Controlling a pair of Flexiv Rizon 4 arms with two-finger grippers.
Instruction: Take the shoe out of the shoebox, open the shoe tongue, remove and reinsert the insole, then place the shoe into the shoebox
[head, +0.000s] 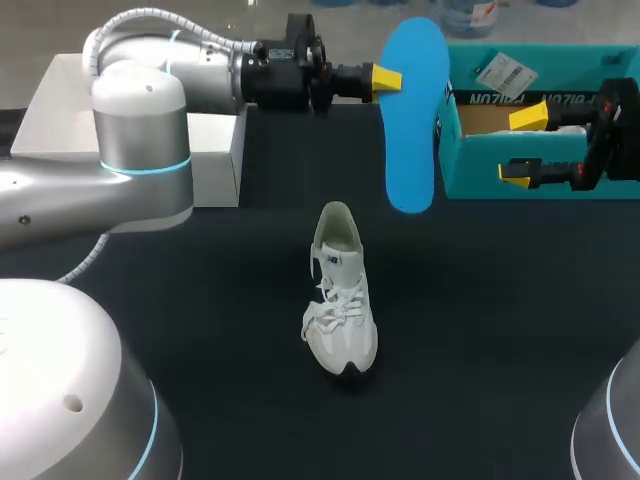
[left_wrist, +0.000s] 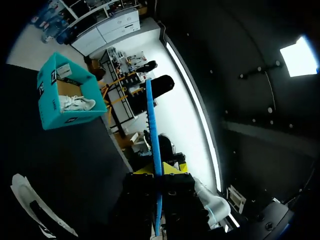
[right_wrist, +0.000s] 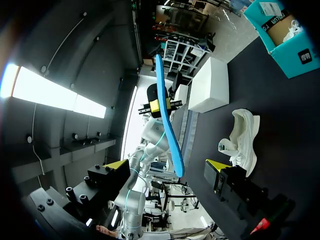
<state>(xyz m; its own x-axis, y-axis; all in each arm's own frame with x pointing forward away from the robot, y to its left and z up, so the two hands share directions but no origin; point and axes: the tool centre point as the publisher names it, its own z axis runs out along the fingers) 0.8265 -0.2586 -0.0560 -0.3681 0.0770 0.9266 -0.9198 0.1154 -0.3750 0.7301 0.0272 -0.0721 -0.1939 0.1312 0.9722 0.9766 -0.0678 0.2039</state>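
Between white box (head: 215, 150) and shoebox (head: 500, 165) hangs the insole (head: 410, 120).

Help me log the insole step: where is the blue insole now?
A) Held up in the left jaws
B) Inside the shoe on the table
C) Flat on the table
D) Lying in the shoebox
A: the insole hangs in the air, pinched by its edge in the left jaws, apart from the shoe on the table and outside the shoebox.
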